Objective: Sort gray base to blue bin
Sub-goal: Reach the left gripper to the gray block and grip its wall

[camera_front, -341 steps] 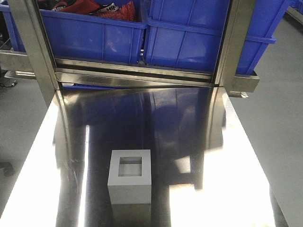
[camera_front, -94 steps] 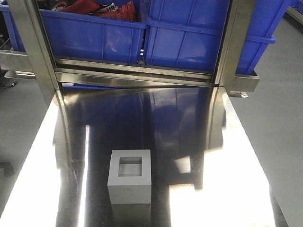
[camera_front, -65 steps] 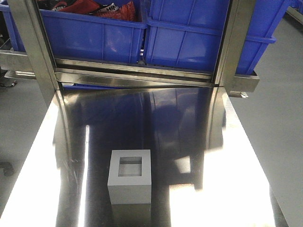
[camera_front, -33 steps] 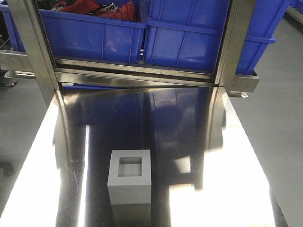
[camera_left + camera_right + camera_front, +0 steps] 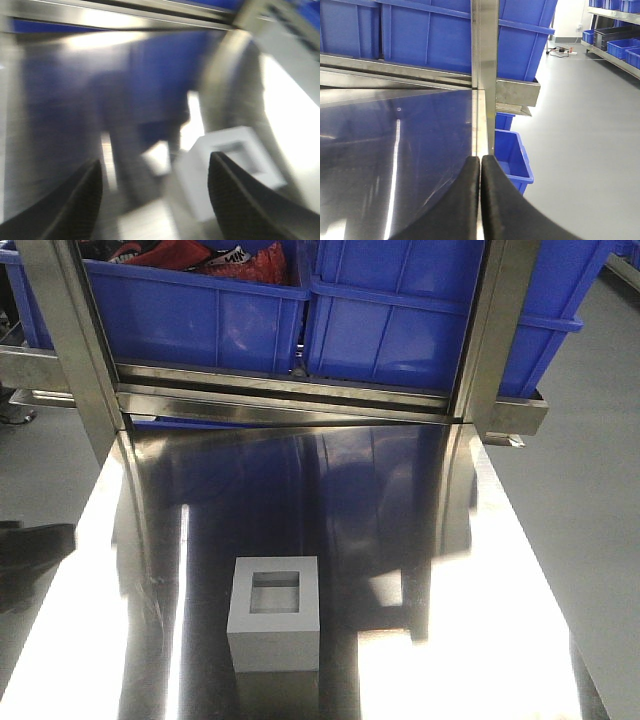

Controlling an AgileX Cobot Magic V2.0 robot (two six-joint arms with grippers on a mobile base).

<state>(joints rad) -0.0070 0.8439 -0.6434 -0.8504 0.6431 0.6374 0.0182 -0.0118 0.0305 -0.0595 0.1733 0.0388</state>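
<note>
One gray block [image 5: 275, 625] sits recess-up on the steel bench [image 5: 480, 640], well apart from the blue bins [image 5: 400, 330] racked behind. Left hand [image 5: 155, 167] is spread, with the blurred block just beyond it. Right hand [image 5: 480, 167] is pressed together, empty.

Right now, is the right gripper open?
No, the right gripper has its jaws pressed together in the right wrist view, with nothing between them.
</note>
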